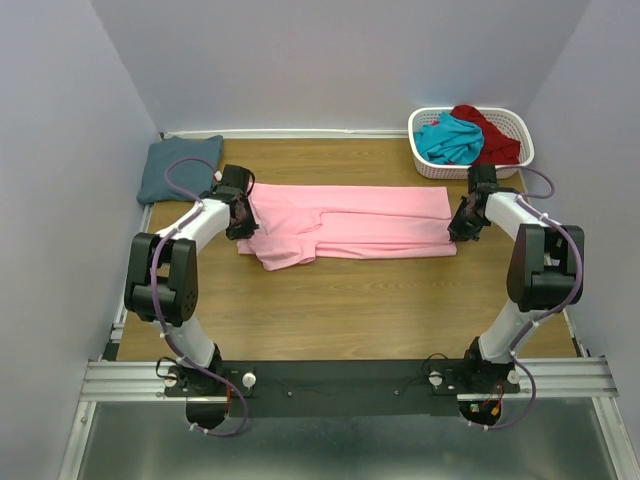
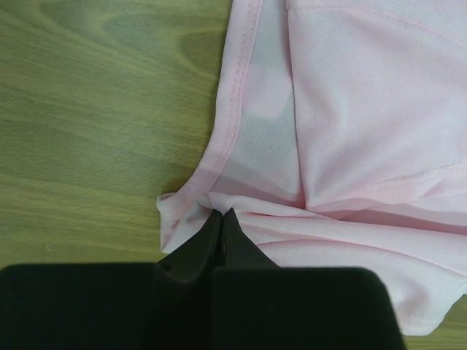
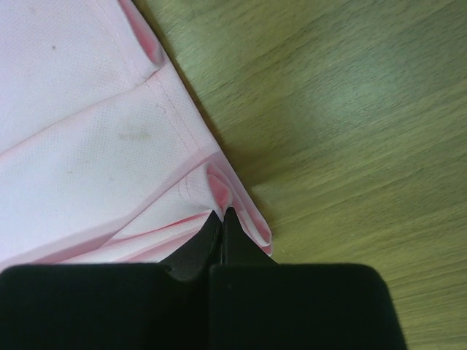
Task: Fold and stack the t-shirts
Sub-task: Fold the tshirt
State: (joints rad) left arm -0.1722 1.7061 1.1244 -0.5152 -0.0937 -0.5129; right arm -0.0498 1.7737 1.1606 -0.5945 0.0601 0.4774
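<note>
Left fingers [image 2: 195,251], right fingers [image 3: 198,248] clamp pink t-shirt [image 1: 350,215].

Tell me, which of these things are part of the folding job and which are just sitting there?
Job: pink t-shirt, pinched by left gripper and right gripper; blue-grey t-shirt; teal t-shirt; dark red t-shirt.
Just there: white basket; wooden table.

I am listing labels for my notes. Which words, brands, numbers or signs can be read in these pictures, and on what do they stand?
None can be read.
The pink shirt is plain in all views, with no print or tag showing.
The basket and the grey shirt show no marks.
The coloured bits at the right arm's base are too small to read.
</note>
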